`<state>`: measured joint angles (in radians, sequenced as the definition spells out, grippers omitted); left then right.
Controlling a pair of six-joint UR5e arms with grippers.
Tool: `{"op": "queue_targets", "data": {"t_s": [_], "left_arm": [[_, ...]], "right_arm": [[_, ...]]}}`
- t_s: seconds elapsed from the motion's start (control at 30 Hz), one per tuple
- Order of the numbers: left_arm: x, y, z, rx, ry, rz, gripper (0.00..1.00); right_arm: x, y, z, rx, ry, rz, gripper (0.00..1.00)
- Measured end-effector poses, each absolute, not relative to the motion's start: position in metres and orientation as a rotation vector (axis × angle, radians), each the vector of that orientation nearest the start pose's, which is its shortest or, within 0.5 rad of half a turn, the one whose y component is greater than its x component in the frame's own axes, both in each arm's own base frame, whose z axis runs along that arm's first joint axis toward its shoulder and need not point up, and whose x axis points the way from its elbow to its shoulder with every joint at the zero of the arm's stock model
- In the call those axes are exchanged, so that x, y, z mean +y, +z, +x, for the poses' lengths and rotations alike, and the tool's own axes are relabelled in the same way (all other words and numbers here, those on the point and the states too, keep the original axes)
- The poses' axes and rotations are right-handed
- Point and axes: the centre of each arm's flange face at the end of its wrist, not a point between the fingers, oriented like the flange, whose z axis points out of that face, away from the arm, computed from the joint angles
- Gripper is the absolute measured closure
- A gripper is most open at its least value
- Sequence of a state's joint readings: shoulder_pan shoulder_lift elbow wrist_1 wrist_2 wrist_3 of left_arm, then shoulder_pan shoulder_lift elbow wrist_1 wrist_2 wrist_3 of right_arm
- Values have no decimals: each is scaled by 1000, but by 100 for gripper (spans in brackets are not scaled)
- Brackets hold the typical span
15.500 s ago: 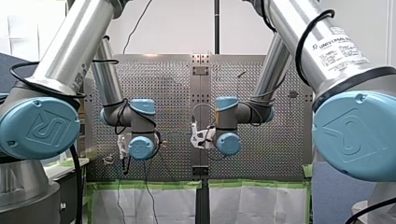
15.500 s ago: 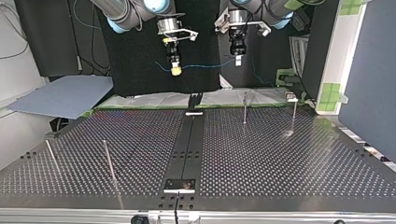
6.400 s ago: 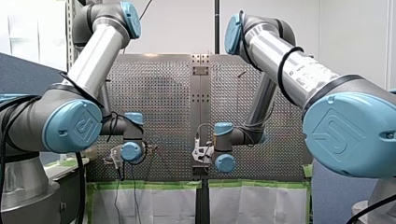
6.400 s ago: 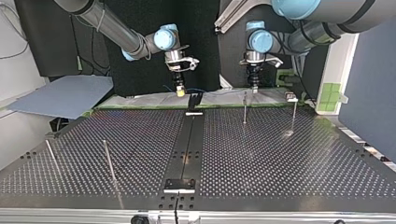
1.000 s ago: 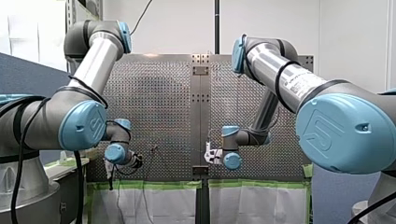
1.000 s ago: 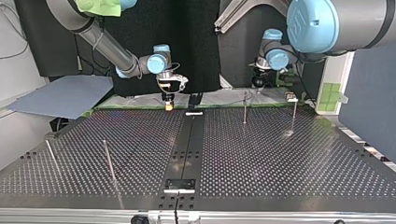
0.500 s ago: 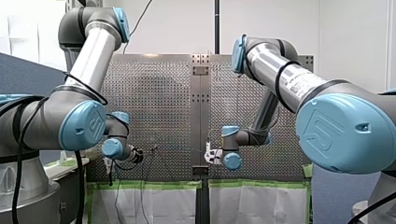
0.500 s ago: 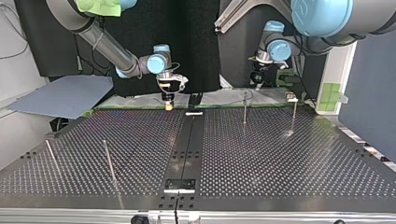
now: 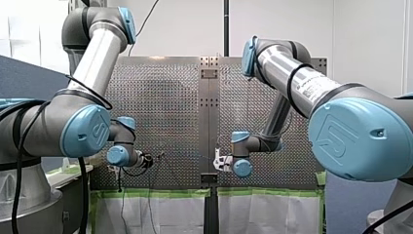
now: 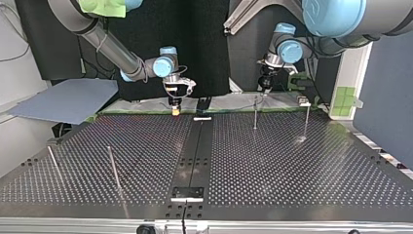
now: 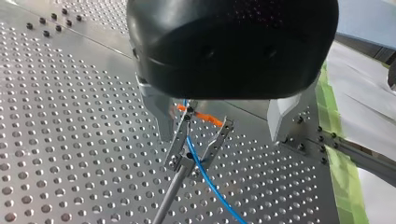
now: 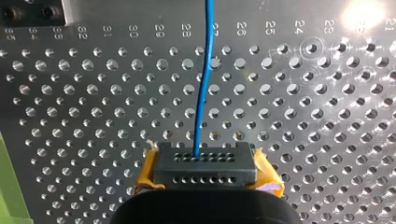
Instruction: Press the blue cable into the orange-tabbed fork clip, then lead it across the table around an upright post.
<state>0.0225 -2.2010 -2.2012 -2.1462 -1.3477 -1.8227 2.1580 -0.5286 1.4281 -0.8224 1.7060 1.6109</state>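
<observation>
My left gripper (image 11: 220,135): one, metal fingers (image 11: 159,114) spread wide, empty, straddling the fork clip (image 11: 196,140) (one, orange tab). Blue cable (image 11: 205,179): one, apparently seated between the prongs, so pressing looks done. My right gripper (image 12: 203,163): one, clamped on the cable. Upright posts (image 10: 114,168): four, one possibly the clip's stem; routing remains.

Perf. table (image 10: 292,165) w/ upright posts (image 10: 255,113), fork clip (image 11: 179,140) & black centre strip (image 10: 197,146).
</observation>
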Motion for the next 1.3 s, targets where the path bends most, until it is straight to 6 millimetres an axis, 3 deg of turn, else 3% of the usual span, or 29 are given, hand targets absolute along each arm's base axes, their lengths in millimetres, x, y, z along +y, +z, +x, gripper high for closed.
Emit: {"op": "queue_targets", "data": {"t_s": [1.3], "left_arm": [[-155,10,437,1852,-353,-40,0]], "right_arm": [[-515,-39,491,-1024,1512,1607,100]]}}
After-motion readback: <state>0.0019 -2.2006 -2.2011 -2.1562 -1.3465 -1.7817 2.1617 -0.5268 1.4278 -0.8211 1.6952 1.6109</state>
